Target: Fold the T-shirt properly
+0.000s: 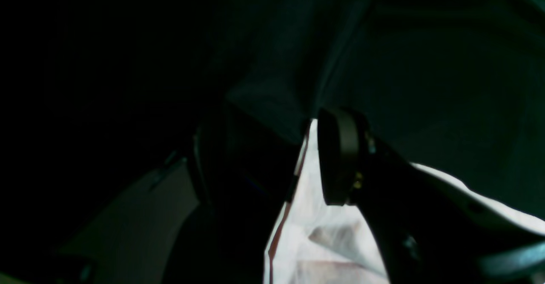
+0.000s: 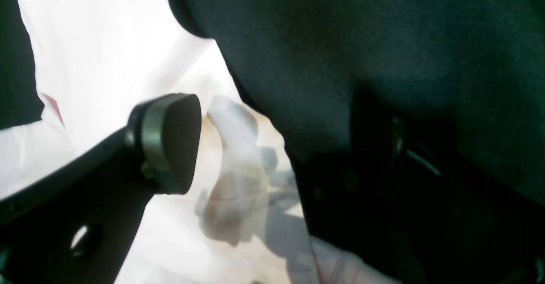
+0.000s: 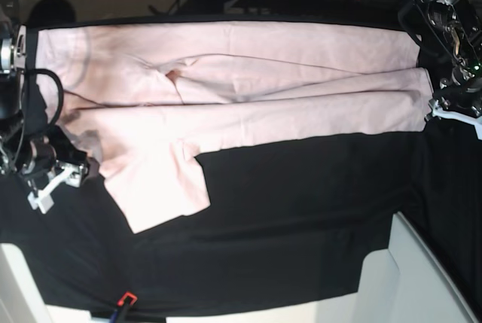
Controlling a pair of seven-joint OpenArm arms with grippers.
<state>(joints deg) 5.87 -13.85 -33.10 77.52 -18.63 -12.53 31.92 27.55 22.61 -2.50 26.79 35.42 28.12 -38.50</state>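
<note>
T-shirt (image 3: 248, 97): pink, spread across the table's (image 3: 301, 210) far half, long axis running 9 to 3 o'clock, one sleeve hanging toward 7; hem or collar end cannot be told. Right gripper (image 3: 62, 172): at the 9 o'clock edge, jaws spread, nothing held. Left gripper (image 3: 452, 105): at the 3 o'clock edge, jaws parted beside the cloth, no grasp visible. Risk: a one-sided pinch would skew the fold and bunch the middle creases.

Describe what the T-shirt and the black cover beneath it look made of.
T-shirt: soft matte knit, probably cotton; it lies limp with shallow creases and folds. Black table cover: matte woven or felt-like cloth, apparently; no shine, a fuzzy surface in the right wrist view, gentle wrinkles.
</note>
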